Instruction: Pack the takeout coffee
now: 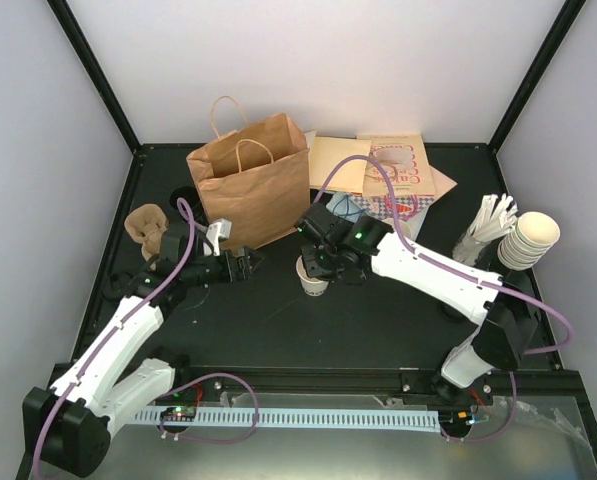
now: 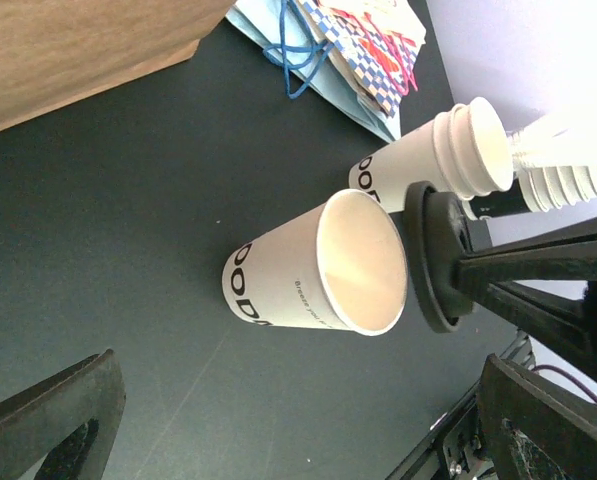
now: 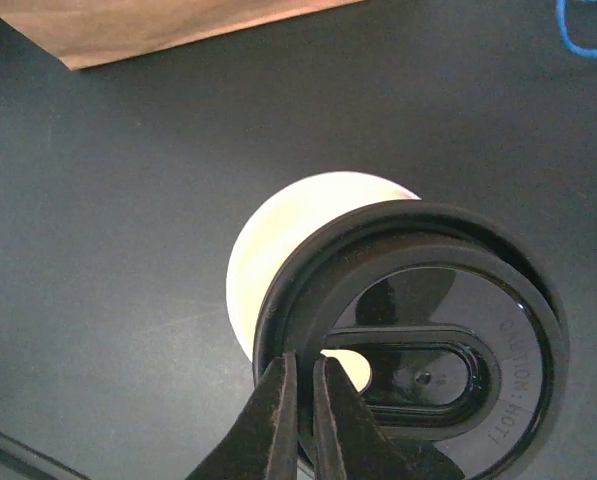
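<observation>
Cup [image 1: 313,279] stands upright mid-bench [image 1: 378,335], mouth open, long axis vertical, at 5 o'clock of the bag [image 1: 250,190]. Right end effector [image 3: 305,372] is clamped on the rim of a black lid [image 3: 418,350], fingers pinched nearly together on it. Lid hangs just over the cup mouth, roughly flat but off-centre. In the right wrist view the cup rim peeks out at 10 o'clock of the lid, so I'd judge the lid has to shift that way before it's pressed down. Can't tell if the lid edge touches the rim.

From above, the cup is at about 7 o'clock of the right end effector, almost under it. Right arm reaches in from 4 o'clock, stretched out, wrist pitched down. Left end effector [image 1: 246,263] has fingers wide apart, holds nothing, well above the bench at the cup's 9 o'clock and pointing at it. Right arm is nearer and has the lid. Left looks placed to steady the cup, my guess.
</observation>
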Available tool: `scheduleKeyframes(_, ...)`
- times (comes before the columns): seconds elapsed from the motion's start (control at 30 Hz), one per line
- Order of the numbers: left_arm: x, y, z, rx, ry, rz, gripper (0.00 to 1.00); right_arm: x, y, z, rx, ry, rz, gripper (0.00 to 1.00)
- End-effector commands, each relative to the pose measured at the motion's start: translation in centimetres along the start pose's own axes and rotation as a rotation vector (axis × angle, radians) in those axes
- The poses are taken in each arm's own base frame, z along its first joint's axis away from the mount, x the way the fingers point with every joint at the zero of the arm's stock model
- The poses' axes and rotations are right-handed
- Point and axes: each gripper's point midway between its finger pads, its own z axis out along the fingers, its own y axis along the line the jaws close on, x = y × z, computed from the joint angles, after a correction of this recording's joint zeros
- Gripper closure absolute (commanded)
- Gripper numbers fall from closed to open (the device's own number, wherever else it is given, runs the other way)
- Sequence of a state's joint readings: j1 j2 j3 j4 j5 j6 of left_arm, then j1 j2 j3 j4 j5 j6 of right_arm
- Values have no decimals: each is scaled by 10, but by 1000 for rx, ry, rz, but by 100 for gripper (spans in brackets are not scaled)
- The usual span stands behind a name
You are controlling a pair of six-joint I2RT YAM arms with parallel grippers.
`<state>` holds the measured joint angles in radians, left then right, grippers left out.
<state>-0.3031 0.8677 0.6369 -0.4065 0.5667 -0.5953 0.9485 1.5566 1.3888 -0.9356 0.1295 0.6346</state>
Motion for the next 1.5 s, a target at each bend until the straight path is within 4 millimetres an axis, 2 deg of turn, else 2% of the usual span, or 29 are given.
scheduleKeyframes(0.0, -5, -13, 4, 60, -3, 14, 1, -16, 11, 10, -11, -56, -32, 93)
scheduleKeyframes(0.33, -5, -13, 8, 70, 8, 9, 1, -14, 17, 30, -10, -23, -52, 93)
scheduleKeyframes(0.83, -1, -10, 15, 73, 30, -5, 1, -17, 27, 29, -32, -30, -92, 93)
scheduleKeyframes(1.33, 2, -10, 19, 73, 44, -6, 1, -6, 40, 38, -70, 18, -127, 92)
scheduleKeyframes(1.47, 3, -10, 20, 74, 47, -7, 1, -5, 38, 40, -59, 21, -131, 88)
